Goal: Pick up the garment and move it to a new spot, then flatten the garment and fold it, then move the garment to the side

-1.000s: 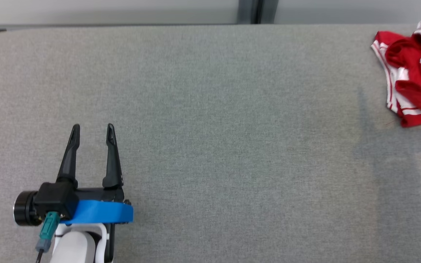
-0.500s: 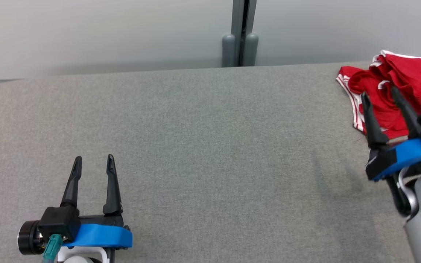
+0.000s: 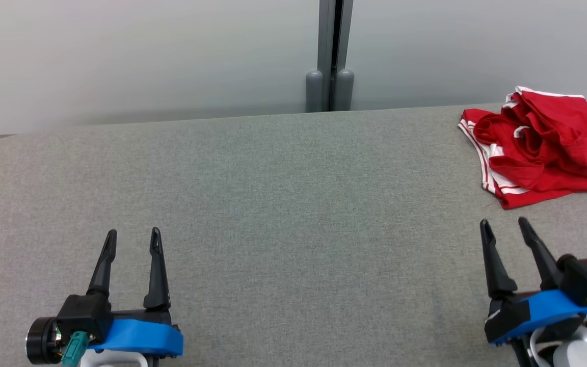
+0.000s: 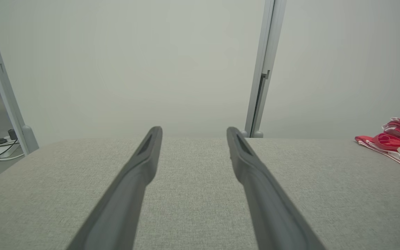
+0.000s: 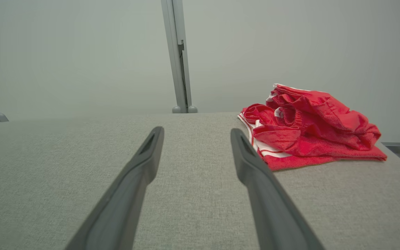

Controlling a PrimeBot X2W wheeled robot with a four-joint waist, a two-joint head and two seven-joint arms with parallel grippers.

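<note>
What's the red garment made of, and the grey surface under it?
Garment: seems soft cloth, matte red with white trim; it bunches in loose folds. Surface: likely grey woven upholstery fabric, matte; a fine heathered weave shows.

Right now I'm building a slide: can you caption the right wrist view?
Open right gripper over a grey table, crumpled red garment lying untouched ahead.

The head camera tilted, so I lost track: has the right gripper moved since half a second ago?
Yes. Against the red shorts, the right gripper has drawn back toward the robot: its fingertips overlapped them before, now they sit short of the near edge.
</note>
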